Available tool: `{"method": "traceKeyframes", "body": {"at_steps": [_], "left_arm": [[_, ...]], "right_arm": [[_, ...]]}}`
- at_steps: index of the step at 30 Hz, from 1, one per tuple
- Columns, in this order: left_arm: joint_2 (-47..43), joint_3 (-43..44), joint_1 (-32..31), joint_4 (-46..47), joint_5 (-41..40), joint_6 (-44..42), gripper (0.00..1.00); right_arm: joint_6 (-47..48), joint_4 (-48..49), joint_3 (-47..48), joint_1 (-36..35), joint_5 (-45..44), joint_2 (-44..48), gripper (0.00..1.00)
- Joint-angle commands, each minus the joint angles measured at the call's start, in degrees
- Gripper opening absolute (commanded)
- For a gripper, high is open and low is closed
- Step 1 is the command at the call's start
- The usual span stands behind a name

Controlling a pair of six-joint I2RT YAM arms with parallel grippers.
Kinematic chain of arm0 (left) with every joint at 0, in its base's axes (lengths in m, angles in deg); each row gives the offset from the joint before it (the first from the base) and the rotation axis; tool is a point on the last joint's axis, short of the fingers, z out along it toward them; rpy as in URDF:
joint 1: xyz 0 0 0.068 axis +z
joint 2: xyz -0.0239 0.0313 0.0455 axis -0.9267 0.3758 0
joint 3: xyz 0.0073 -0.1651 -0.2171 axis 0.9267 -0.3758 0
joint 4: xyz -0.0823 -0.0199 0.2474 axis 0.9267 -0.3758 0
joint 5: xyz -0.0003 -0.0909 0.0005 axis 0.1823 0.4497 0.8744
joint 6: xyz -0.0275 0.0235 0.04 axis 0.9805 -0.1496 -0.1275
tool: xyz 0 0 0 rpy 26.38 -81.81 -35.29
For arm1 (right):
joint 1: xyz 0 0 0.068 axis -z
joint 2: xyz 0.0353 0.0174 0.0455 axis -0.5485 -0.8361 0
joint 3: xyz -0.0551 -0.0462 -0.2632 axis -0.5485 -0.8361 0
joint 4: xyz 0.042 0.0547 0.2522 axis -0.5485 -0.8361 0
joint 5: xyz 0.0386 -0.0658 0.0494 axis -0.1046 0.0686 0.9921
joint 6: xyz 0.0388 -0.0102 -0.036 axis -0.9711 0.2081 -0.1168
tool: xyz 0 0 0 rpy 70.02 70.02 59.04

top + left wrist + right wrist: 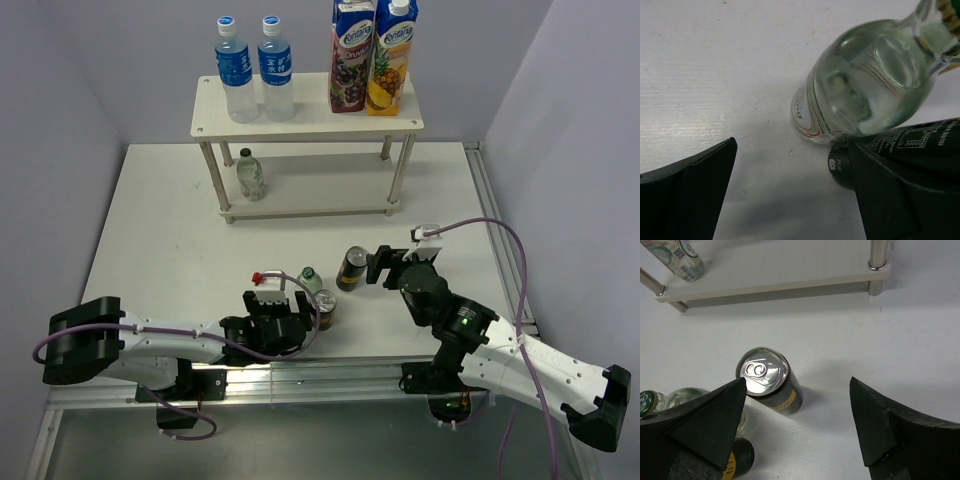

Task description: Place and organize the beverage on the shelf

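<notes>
Shelf [306,118]: stands at the far edge of the worktop [150,230].
Upper board: two water bottles [233,75] at the left end, two juice cartons [352,60] at the right end.
Lower board: one shelved green-capped bottle [250,175], close to the left end.
Not yet placed: a loose green-capped bottle [309,282], a near can [324,308] and a far can [352,268], all upright toward the middle of the near edge of the worktop. The bottle and the near can stand just beside each other.
Left gripper [791,145]: jaws wide and holding nothing. The loose bottle is in front of them and the near can is at its right finger.
Right gripper [797,382]: jaws wide and holding nothing. The far can is in front, closer to its left finger.
Risk, left side: I think closing here catches neither the near can nor the bottle, as both are too far right.
Risk, right side: the far can is off centre, so one finger probably meets it first and pushes it toward the other finger.
Risk, at the shelf: the lower board has little height, so a carried drink may hit the upper board or a leg.
</notes>
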Motion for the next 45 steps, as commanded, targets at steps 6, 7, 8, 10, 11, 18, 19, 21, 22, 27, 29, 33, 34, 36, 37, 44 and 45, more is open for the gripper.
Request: {"method": "traceKeyframes", "body": {"at_steps": [6, 7, 8, 10, 11, 18, 19, 21, 22, 27, 29, 33, 34, 36, 37, 44, 45], "left_arm": [[6.25, 4.33, -0.41, 10.46, 2.67, -6.07, 0.99], [6.69, 4.6, -0.41, 11.08, 2.5, -6.51, 0.99], [7.31, 5.12, -0.32, 11.17, 1.98, -7.3, 0.99], [8.98, 6.35, -0.23, 11.52, 1.45, -7.92, 0.99], [9.85, 6.7, 0.03, 11.87, 1.27, -8.53, 0.99], [13.72, 6.79, 5.03, 19.42, 4.43, -14.51, 0.99], [14.34, 6.97, 6.17, 19.78, 4.43, -15.64, 0.99], [16.1, 7.15, 7.32, 22.14, 5.3, -16.97, 0.99], [16.62, 7.06, 7.85, 23.03, 5.57, -17.58, 0.99], [20.41, 7.85, 11.36, 27.6, 7.85, -21.19, 0.76], [21.37, 8.37, 12.33, 28.05, 8.3, -21.72, 0.55], [21.46, 9.34, 12.51, 27.26, 7.51, -22.25, 0.21], [21.29, 9.61, 12.6, 26.47, 7.07, -22.77, 0.15], [20.59, 10.66, 12.95, 26.03, 6.8, -24.0, 0.0], [19.8, 10.92, 13.82, 25.94, 6.63, -25.4, 0.0], [16.98, 15.66, 22.08, 28.75, 8.3, -32.44, 0.0], [17.16, 16.37, 23.22, 29.88, 8.65, -33.14, 0.0]], "right_arm": [[0.31, 2.0, -0.01, 0.3, -1.47, 0.0, 0.9], [0.31, 2.0, -0.01, 0.3, -1.38, 0.0, 0.9], [0.31, 1.92, -0.01, 0.39, -1.38, 0.09, 0.9], [0.31, 2.0, -0.1, 0.39, -1.29, 0.09, 0.9], [0.31, 2.0, -0.1, 0.3, -1.21, 0.09, 0.9], [0.31, 2.27, -0.18, 0.3, -0.76, -0.09, 0.9], [0.31, 2.44, -0.18, 0.39, -0.76, -0.18, 0.9], [0.3, 2.27, -0.18, 0.3, -0.68, -0.09, 0.9], [0.31, 2.27, -0.18, 0.39, -0.68, -0.09, 0.9], [0.31, 2.53, -0.18, 0.3, -0.76, -0.09, 0.9], [0.39, 2.44, -0.18, 0.3, -0.76, -0.18, 0.9], [0.39, 2.62, -0.19, 0.3, -0.76, -0.27, 0.9], [0.39, 2.62, -0.18, 0.3, -0.76, -0.35, 0.9], [0.31, 2.71, -0.1, 0.39, -0.68, -0.44, 0.9], [0.31, 2.71, -0.18, 0.3, -0.5, -0.61, 0.9], [0.04, 3.32, -0.36, 0.39, -0.33, -0.79, 0.9], [0.04, 3.24, -0.36, 0.3, -0.33, -0.79, 0.9]]}}
